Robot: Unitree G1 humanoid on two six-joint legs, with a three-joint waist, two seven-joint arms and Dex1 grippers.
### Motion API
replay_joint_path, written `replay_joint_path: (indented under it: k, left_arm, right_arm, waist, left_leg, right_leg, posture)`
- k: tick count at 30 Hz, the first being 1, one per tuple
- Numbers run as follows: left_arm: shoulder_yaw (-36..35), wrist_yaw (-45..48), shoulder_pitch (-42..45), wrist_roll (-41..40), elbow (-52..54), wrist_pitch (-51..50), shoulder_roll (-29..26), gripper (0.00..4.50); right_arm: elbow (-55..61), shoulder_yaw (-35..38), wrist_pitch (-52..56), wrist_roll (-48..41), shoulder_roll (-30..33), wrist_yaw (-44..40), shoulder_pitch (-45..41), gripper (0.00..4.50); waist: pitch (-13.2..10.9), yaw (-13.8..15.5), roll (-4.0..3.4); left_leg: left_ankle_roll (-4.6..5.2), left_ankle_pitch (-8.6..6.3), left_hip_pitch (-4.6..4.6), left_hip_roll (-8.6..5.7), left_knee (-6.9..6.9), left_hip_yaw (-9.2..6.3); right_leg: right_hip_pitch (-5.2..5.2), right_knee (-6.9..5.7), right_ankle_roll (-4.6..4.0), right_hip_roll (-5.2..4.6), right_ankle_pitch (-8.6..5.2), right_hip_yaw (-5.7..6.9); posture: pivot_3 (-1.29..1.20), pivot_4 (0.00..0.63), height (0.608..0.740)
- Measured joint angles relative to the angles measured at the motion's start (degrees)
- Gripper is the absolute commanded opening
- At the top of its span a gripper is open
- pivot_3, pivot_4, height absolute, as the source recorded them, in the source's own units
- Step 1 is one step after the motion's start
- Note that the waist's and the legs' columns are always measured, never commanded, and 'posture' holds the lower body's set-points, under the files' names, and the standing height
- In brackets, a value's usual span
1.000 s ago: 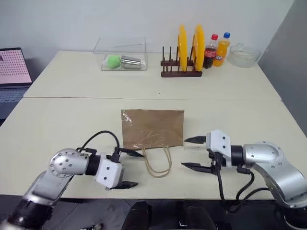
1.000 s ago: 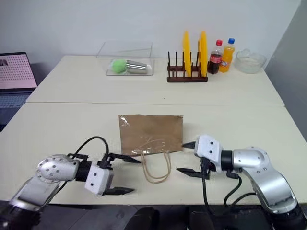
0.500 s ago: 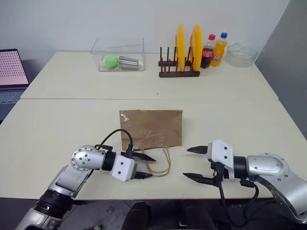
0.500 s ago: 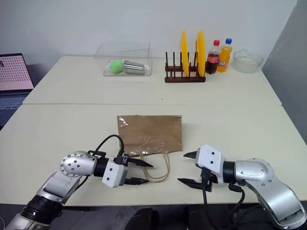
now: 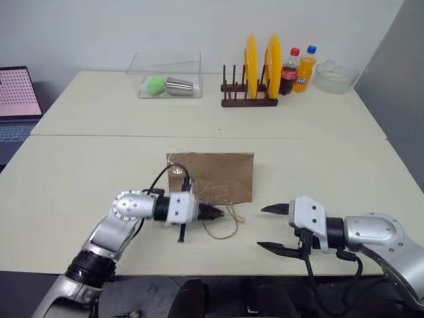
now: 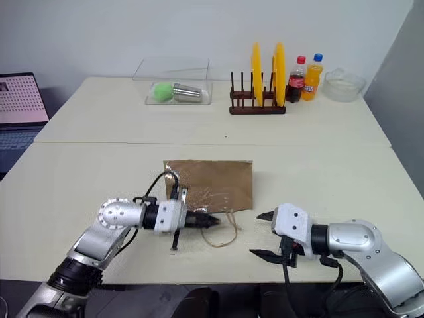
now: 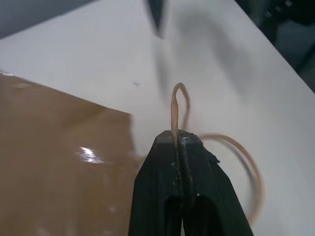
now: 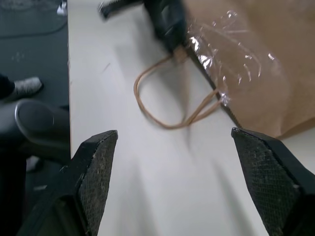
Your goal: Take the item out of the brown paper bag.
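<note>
The brown paper bag (image 5: 212, 175) lies flat on the near table, its mouth and tan loop handles (image 5: 222, 228) toward me. My left gripper (image 5: 215, 212) reaches in from the left at the bag's mouth, shut on one handle (image 7: 174, 105), which stands up in a small loop between its fingertips. The other handle (image 8: 162, 113) lies slack on the table. To the right of the handles, my right gripper (image 5: 265, 227) hovers open and holds nothing. The item is hidden.
On the far table stand a clear box (image 5: 165, 83) holding a green ball and a metal cup, a dish rack with yellow plates (image 5: 255, 66), a cola bottle (image 5: 289, 69), an orange soda bottle (image 5: 303, 66) and a glass bowl (image 5: 334, 74). A laptop (image 5: 16, 93) sits far left.
My left gripper swung right and forward to the bag's mouth and shut on a handle, lifting it slightly. The right gripper stayed open, nearly in place.
</note>
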State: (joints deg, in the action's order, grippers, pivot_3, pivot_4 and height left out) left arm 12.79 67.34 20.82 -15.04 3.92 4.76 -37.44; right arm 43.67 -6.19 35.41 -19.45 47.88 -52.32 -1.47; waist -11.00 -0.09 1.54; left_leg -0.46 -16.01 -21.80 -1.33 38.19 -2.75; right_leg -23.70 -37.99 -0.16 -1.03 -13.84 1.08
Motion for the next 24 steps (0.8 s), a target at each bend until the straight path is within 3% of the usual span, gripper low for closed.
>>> replay_joint_path:
  k: [8, 18, 21, 24]
  left_arm:
    - [-3.7, -3.5, 4.7, -5.1, 2.6, -13.5, 0.8, 0.02]
    - [-5.4, -3.2, 7.0, -5.3, 1.8, -15.6, 1.3, 0.02]
    - [-5.8, -3.0, 7.0, -5.3, 1.1, -15.6, 1.3, 0.00]
    - [-5.9, -3.0, 7.0, -5.3, 1.0, -15.6, 1.4, 0.00]
  right_arm:
    - [0.2, -4.9, -6.7, 2.6, 0.0, -1.8, -3.4, 3.90]
    - [-15.4, -20.4, -25.0, 19.4, -6.3, -3.1, -17.4, 3.90]
    - [-21.5, -23.3, -28.9, 23.5, -9.0, -3.2, -20.3, 3.26]
    - [-26.1, -25.8, -31.8, 26.4, -10.9, -3.2, -21.6, 2.19]
  waist:
    - [0.0, -0.1, 0.00]
    - [0.0, -0.1, 0.00]
    - [0.0, -0.1, 0.00]
    - [0.0, -0.1, 0.00]
  left_leg:
    - [-0.01, 0.01, 0.05, 0.00, 0.01, -0.01]
    - [-0.05, 0.02, 0.04, -0.02, 0.00, 0.00]
    - [-0.06, 0.03, 0.05, -0.02, 0.02, 0.01]
    - [-0.07, 0.04, 0.05, -0.02, 0.02, 0.00]
  right_leg:
    - [0.03, -0.01, 0.00, 0.02, 0.00, -0.02]
    - [0.02, 0.01, -0.01, 0.01, 0.00, -0.07]
    - [0.02, -0.01, -0.03, 0.01, 0.01, -0.09]
    - [0.02, -0.03, -0.03, 0.01, 0.01, -0.08]
  posture:
    - [0.00, 0.150, 0.740]
    - [0.00, 0.150, 0.740]
    - [0.00, 0.150, 0.740]
    - [0.00, 0.150, 0.740]
